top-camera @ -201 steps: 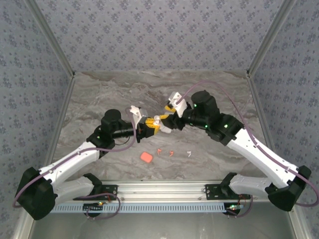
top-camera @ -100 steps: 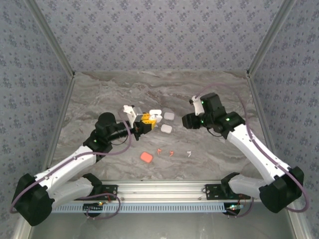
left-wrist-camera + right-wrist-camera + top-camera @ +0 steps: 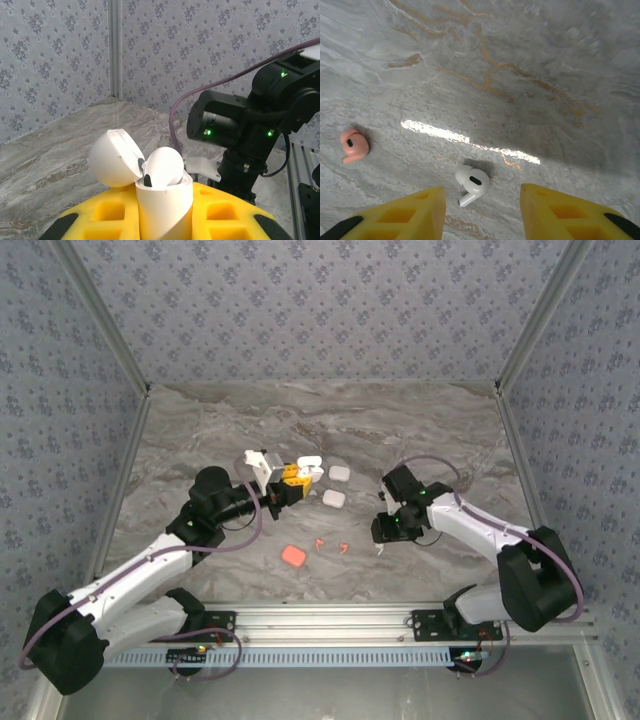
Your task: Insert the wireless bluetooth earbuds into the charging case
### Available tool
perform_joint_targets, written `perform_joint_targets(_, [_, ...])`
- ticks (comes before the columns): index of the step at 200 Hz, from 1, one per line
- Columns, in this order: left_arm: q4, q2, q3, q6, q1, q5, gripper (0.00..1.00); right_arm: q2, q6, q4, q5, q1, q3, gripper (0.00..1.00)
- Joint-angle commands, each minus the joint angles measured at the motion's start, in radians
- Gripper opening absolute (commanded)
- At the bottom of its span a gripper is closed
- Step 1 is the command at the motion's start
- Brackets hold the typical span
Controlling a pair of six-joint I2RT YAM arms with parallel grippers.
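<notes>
My left gripper (image 3: 290, 483) is shut on a white charging case (image 3: 164, 200) with its lid (image 3: 114, 159) flipped open to the left. One white earbud (image 3: 163, 167) sits in the case's top. Low over the table, my right gripper (image 3: 482, 210) hangs open, its yellow fingers (image 3: 400, 215) on either side of a white earbud (image 3: 471, 182) that lies flat and untouched. A second, orange-red earbud (image 3: 354, 145) lies to the left of it. In the top view two orange-red earbuds (image 3: 320, 540) (image 3: 344, 547) lie left of the right gripper (image 3: 385, 537).
Two more white cases (image 3: 340, 472) (image 3: 333, 498) (image 3: 310, 462) lie mid-table beside the left gripper. An orange case (image 3: 294, 556) lies nearer the front. The right arm (image 3: 250, 120) looms behind the held case in the left wrist view. Patterned walls enclose the table.
My right arm has left the held case, swung toward the front and dropped over the white earbud. The left gripper has drawn back slightly left, still gripping the case.
</notes>
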Motion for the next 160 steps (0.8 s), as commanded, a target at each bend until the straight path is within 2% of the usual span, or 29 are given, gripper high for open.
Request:
perform_joint_targets(1, [0.041,-0.004,0.005,0.006,-0.006,-0.006,0.05,0.035,0.027,0.028,-0.004,0.022,-0.011,0.44])
perform_joint_targets(75, [0.022,-0.008,0.004,0.008,-0.006,-0.011,0.05,0.095,0.037,0.06,0.007,0.058,-0.024,0.37])
perform_joint_targets(111, [0.019,-0.013,0.002,0.007,-0.006,-0.014,0.05,0.115,0.036,0.056,0.022,0.071,-0.026,0.36])
perform_joint_targets(160, [0.015,-0.015,0.001,0.007,-0.006,-0.016,0.05,0.139,0.033,0.043,0.042,0.089,-0.02,0.27])
